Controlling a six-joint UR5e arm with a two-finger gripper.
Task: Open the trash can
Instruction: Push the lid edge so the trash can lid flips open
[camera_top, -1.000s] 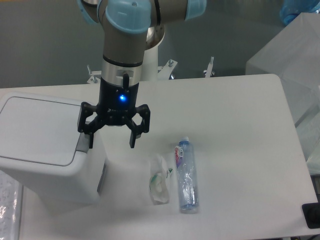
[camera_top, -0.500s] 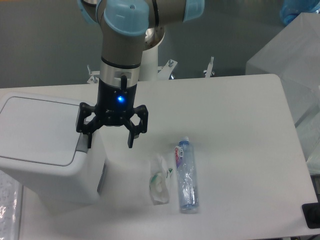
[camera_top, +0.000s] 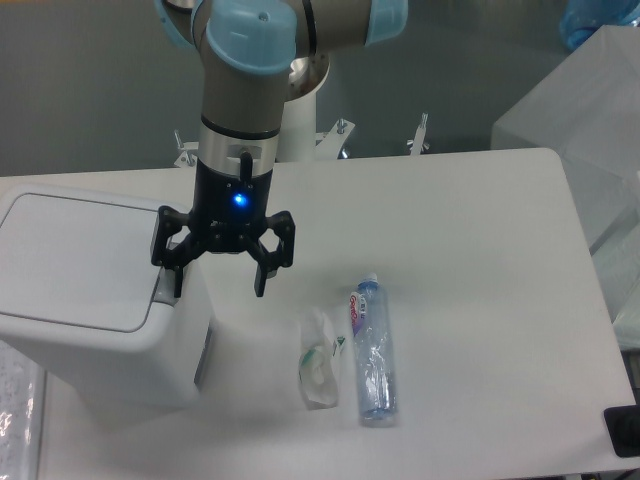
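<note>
A white counter (camera_top: 470, 260) with rounded corners fills most of the view; behind it runs a plain grey wall, and at the far right stand pale translucent plastic-like shapes with a blue form at the top corner, too blurred to name. A small black object (camera_top: 625, 432) sits at the near right edge of the counter.

At the far left stands the trash can (camera_top: 70, 300), a large boxy white bin with rounded corners; its flat lid is down, and a grey tab (camera_top: 164, 288) shows at the lid's right edge. Just right of it hangs the arm (camera_top: 245, 80), grey with pale blue joint caps, pointing down at a slant, a blue light glowing on the black wrist. The pincer (camera_top: 220, 278) is spread wide with nothing in it; its left finger (camera_top: 172, 272) hangs at the bin's right edge, right by the grey tab, though contact cannot be judged, while its right finger hangs over bare counter.

Further right, near the front, lies a crumpled clear wrapper (camera_top: 319, 360) with green print too small to read. Just beside it lies a clear plastic bottle (camera_top: 372, 350) with a blue cap, cap end pointing away; its red and blue label carries writing that cannot be read
</note>
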